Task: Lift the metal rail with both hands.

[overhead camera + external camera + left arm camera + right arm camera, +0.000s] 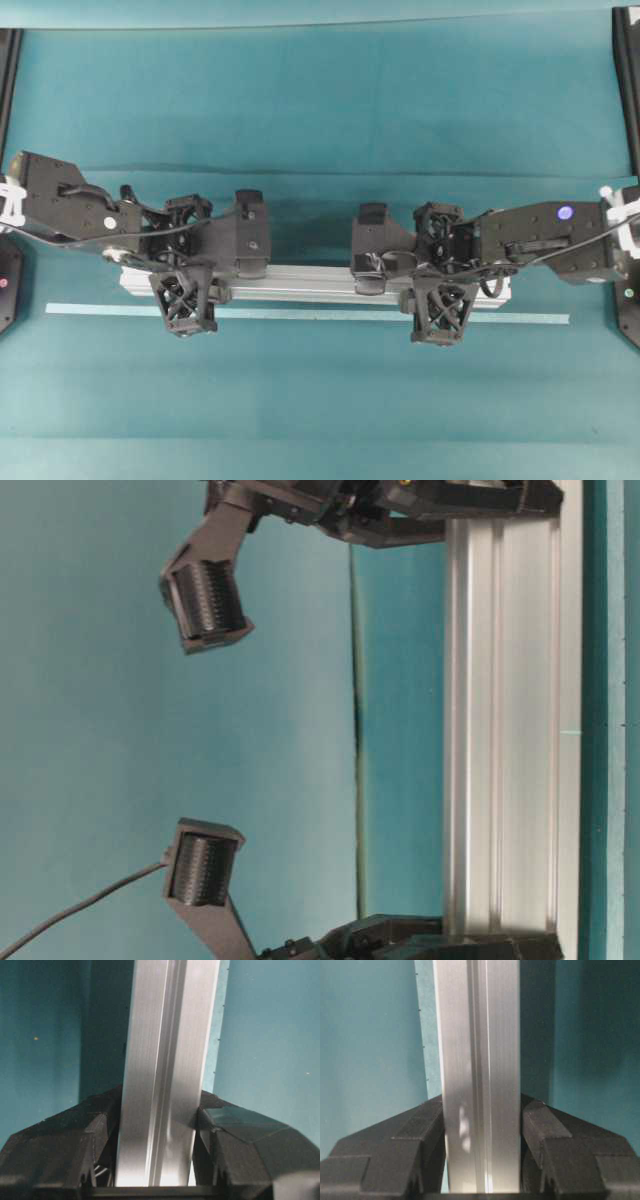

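The metal rail point(300, 283) is a long silver grooved bar lying left to right across the middle of the teal cloth. My left gripper point(190, 282) is shut on it near its left end. My right gripper point(440, 286) is shut on it near its right end. In the left wrist view the rail point(165, 1060) runs up between the black fingers point(220, 1130), which press on both its sides. The right wrist view shows the same: the rail point(480, 1035) is clamped between both fingers point(420, 1135). A broad dark shadow lies on the cloth beside the rail. The rail point(510, 730) also shows in the table-level view.
A thin pale tape strip point(300, 313) lies on the cloth just in front of the rail and is longer than it. Black frame posts point(625, 90) stand at the view's right and left edges. The cloth has a fold line behind the arms.
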You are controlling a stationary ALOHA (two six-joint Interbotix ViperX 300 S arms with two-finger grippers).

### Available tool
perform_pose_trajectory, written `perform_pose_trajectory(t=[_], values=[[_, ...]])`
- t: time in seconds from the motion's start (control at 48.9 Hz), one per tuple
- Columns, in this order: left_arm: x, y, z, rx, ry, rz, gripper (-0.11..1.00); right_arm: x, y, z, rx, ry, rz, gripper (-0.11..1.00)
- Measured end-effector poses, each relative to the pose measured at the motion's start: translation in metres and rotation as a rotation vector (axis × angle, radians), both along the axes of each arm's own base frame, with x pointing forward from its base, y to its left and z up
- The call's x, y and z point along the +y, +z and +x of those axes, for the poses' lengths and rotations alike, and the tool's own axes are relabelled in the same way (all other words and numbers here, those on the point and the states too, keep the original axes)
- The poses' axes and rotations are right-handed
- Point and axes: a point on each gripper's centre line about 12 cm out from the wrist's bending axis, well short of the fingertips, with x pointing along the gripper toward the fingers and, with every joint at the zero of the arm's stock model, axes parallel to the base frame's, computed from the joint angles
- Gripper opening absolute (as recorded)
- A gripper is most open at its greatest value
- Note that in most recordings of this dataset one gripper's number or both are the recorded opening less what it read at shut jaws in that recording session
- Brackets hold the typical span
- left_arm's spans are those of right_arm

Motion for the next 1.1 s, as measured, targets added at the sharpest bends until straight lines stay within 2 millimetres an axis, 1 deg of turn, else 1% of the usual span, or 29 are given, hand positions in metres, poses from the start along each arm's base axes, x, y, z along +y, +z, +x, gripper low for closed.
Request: perform_pose_trajectory(t=[0.123,0.409,0.879,1.104], values=[[-0.003,-0.005,0.000,0.007,0.008,-0.007,0.36,0.000,-0.004,0.001,0.003,-0.001,0.001,0.39],[-0.011,-0.007,0.003,-0.032,0.037,-0.030,0.36,0.001,-0.006,-0.001,-0.005,0.005,-0.001,0.39],[-0.010,-0.007,0.003,-0.040,0.030,-0.027,0.36,0.002,-0.007,-0.002,-0.005,-0.001,0.004,0.39],[-0.010,-0.006,0.007,-0.078,-0.027,-0.004,0.36,0.002,-0.007,-0.002,-0.006,-0.003,0.006,0.39]])
